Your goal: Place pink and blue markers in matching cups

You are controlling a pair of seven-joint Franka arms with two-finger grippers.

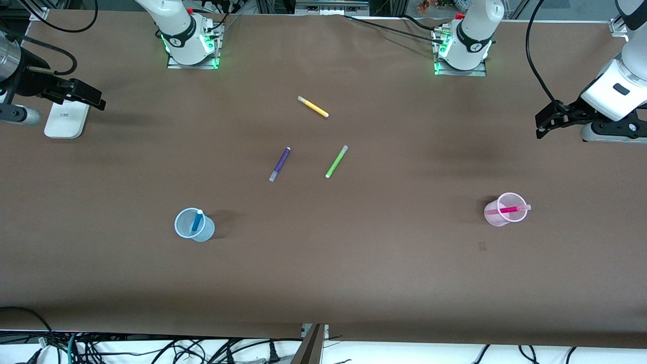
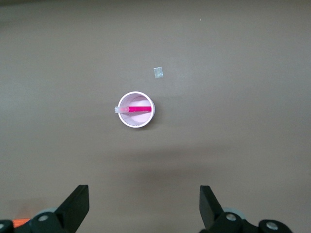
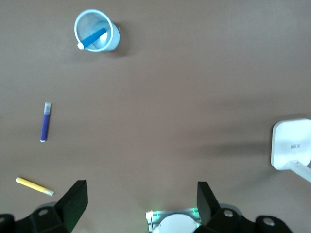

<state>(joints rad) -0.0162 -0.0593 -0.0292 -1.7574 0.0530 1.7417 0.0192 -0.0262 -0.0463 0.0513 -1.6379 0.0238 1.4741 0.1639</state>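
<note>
The blue marker stands tilted inside the pale blue cup, toward the right arm's end of the table; both show in the right wrist view, marker in cup. The pink marker lies across the inside of the pale pink cup, its paler end over the rim; the left wrist view shows marker in cup. My left gripper is open and empty, held high at the left arm's end. My right gripper is open and empty, held high at the right arm's end.
A dark purple marker, a lime green marker and a yellow marker lie loose mid-table. A white flat block lies under the right gripper. A small tape scrap lies near the pink cup.
</note>
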